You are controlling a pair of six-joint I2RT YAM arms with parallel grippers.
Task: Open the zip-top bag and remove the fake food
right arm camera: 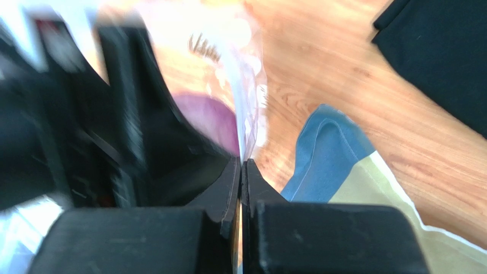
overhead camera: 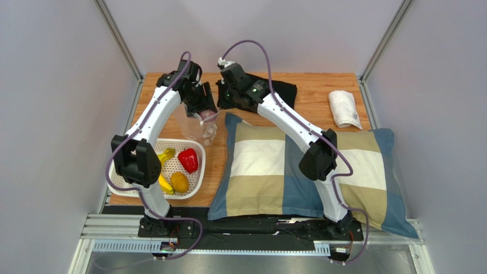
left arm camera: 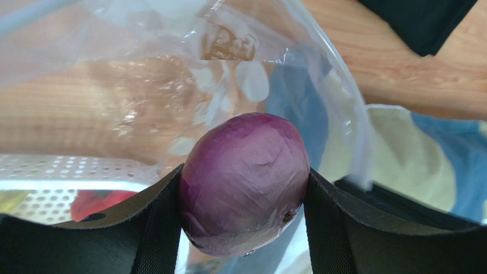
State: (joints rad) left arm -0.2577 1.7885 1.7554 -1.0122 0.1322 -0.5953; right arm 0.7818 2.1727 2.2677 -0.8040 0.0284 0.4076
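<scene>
Left gripper [left arm camera: 244,197]: clamped on the purplish onion [left arm camera: 246,160], one black finger against each side, down inside the clear zip-top bag [left arm camera: 143,80]. Right gripper [right arm camera: 241,171]: jaws pinched together on the bag's thin edge, just beside the left one. Bag held over the wooden table [overhead camera: 311,105], between the white perforated tray [overhead camera: 197,185] and the checked pillow [overhead camera: 257,165]. In the tray: yellow banana bunch [overhead camera: 166,155], red bell pepper [overhead camera: 188,160], orange-yellow mango [overhead camera: 179,182]. Behind the arms: black cloth [overhead camera: 281,91]; farther right, rolled white towel [overhead camera: 344,108].
</scene>
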